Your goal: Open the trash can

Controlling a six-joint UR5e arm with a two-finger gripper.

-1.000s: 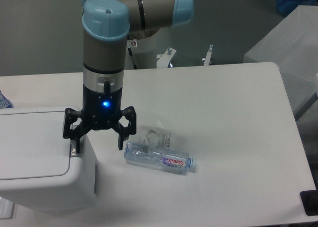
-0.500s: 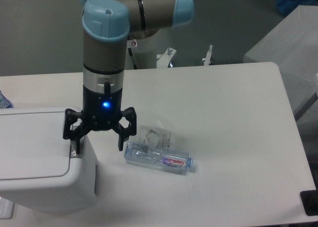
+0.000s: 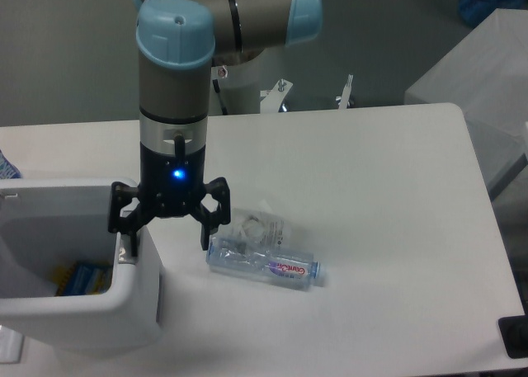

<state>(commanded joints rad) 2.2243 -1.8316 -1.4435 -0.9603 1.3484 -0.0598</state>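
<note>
The trash can [image 3: 91, 315] is a big white bin at the table's left front corner. Its top stands open, and its hollow inside shows blue and yellow items [image 3: 78, 278]. The lid itself is out of view. My gripper [image 3: 163, 243] hangs over the bin's right rim, open, holding nothing. Its left finger [image 3: 125, 243] rests at the small grey push tab [image 3: 124, 256] on the rim. The right finger hangs outside the bin, well above the table.
A clear plastic bottle [image 3: 264, 264] lies on its side right of the gripper, with a crumpled clear wrapper [image 3: 257, 225] behind it. The arm's base stands at the table's far edge. A grey cabinet [image 3: 487, 88] is beyond the right edge.
The flat lid that covered the bin is gone from its top, and the inside now shows. My gripper is still at the push tab.
</note>
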